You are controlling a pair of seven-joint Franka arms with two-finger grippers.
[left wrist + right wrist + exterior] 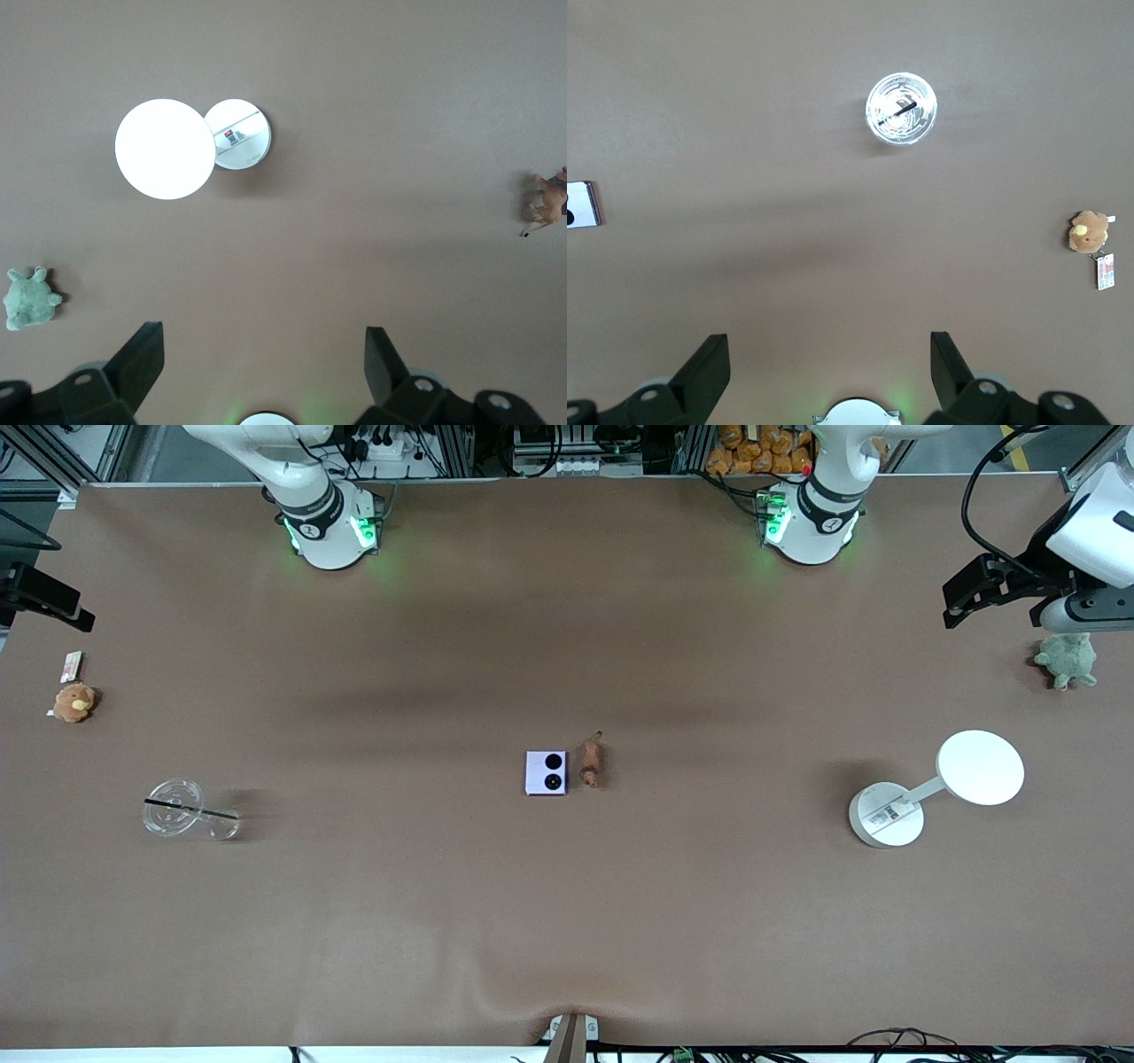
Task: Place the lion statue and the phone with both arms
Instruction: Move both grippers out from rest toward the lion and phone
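We see the phone [546, 772] and lion statue [591, 763] side by side mid-desk; left end effector [264, 359] and right end effector [829, 359] hover wide open, empty, at the desk's ends; next, each must reach inward to grasp.

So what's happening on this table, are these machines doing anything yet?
Nothing is being handled yet. The phone and the lion statue lie side by side mid-table, untouched. Both arms wait at the table's ends with claws open and empty: the left claw hangs high over its end, near a green plush and a white lamp; the right claw hangs over its end, near a clear cup and a brown plush.
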